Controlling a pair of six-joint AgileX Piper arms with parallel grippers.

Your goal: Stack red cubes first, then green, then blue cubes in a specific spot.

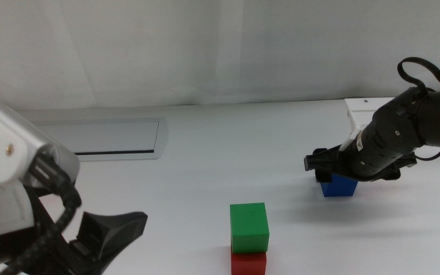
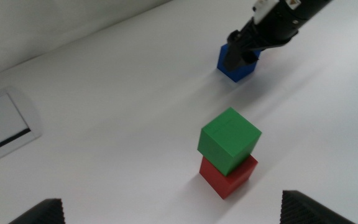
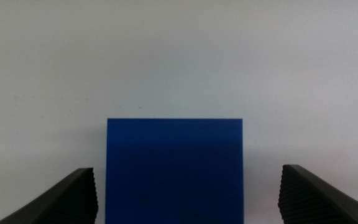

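Note:
A green cube [image 1: 249, 227] sits on a red cube [image 1: 248, 263] near the table's front middle, slightly twisted on it in the left wrist view: green cube [image 2: 229, 140], red cube [image 2: 232, 177]. The blue cube [image 1: 338, 186] rests on the white tabletop to the right. My right gripper [image 1: 328, 169] is lowered over it. In the right wrist view the blue cube [image 3: 174, 168] stands between the open jaws of the right gripper [image 3: 179, 196], with a gap on each side. My left gripper [image 2: 185, 214] waits open at the front left.
A grey-framed panel [image 1: 105, 139] with a dark slot lies at the back left. A white object [image 1: 361, 111] sits behind the right arm. Bare white tabletop lies between the stack and the blue cube.

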